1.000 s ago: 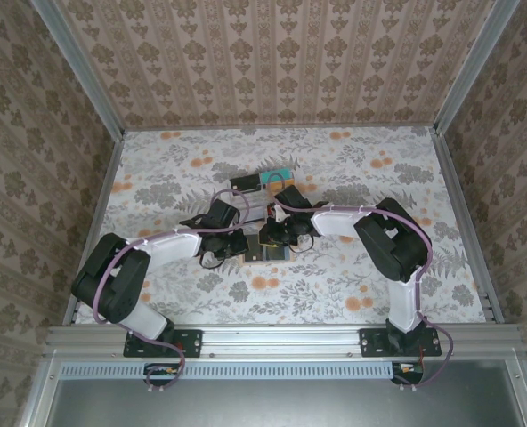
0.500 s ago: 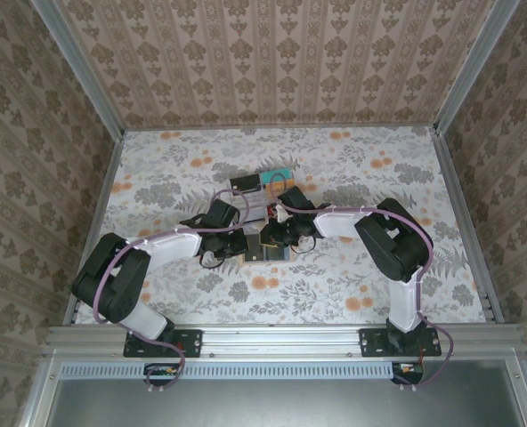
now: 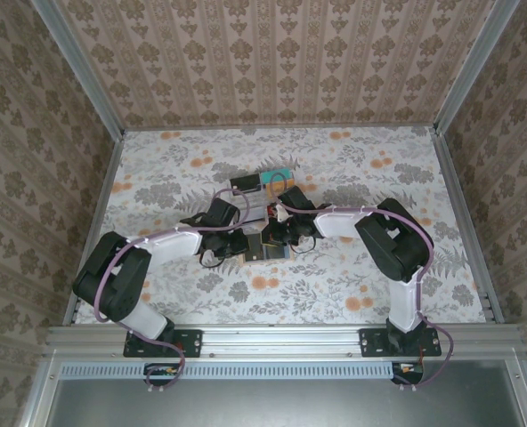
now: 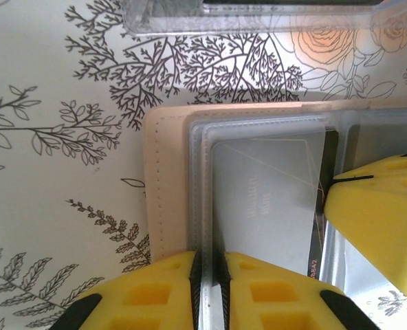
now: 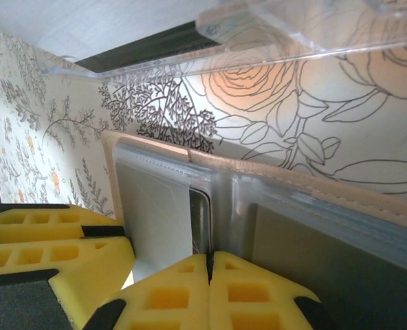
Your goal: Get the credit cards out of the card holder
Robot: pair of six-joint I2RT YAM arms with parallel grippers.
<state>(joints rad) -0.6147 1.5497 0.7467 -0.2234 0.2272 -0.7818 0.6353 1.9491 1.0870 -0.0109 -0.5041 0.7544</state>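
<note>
A flowered table (image 3: 370,178) is seen, with both arms reaching to its middle; a clear tray (image 4: 210,24) lies near the far side of the card holder (image 4: 163,179), which is spread flat on the table between the two grippers, tan cover underneath and clear pockets upward. The left gripper (image 4: 208,282) is slightly open around an edge of a clear pocket, the sleeve lying between its pads; the right gripper (image 5: 209,278) is closed tight at a pocket mouth just beside it, and whether a card is caught there cannot be told. A card (image 4: 272,206) is seen inside the pocket, its dark edge exposed on the right. The cards are judged light, stiff and slippery; the holder is judged soft and liable to lift; the exposed card edge should be pinched while the sleeve is held down.
</note>
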